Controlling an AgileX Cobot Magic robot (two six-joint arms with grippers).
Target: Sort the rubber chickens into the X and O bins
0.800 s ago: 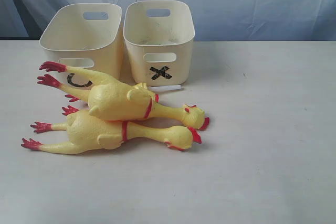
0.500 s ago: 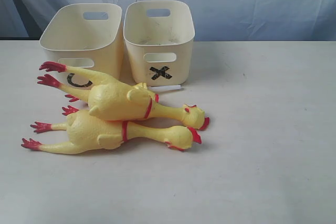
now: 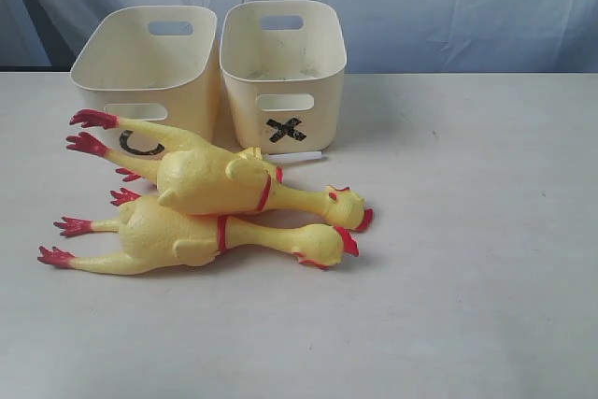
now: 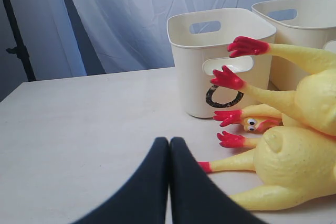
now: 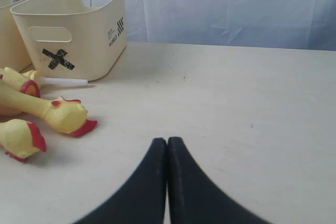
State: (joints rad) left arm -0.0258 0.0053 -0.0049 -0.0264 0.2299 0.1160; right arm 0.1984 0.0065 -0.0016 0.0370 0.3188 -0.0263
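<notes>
Rubber chickens (image 3: 201, 184) lie by the bins (image 3: 245, 105); left gripper (image 4: 169, 141) and right gripper (image 5: 167, 141) closed, empty

You can read a black X (image 3: 286, 130) on the front wall of the right bin (image 3: 280, 44), just under its handle slot. The left bin (image 3: 140, 63) carries a black O (image 3: 140, 145) in the same spot. In the exterior view a chicken's leg (image 3: 140, 128) hides its top, and the left wrist view too shows you mostly the lower part of the ring. On the adjoining wall of the right bin, a small printed label (image 5: 115, 32) with a checkered patch is too small to read.
</notes>
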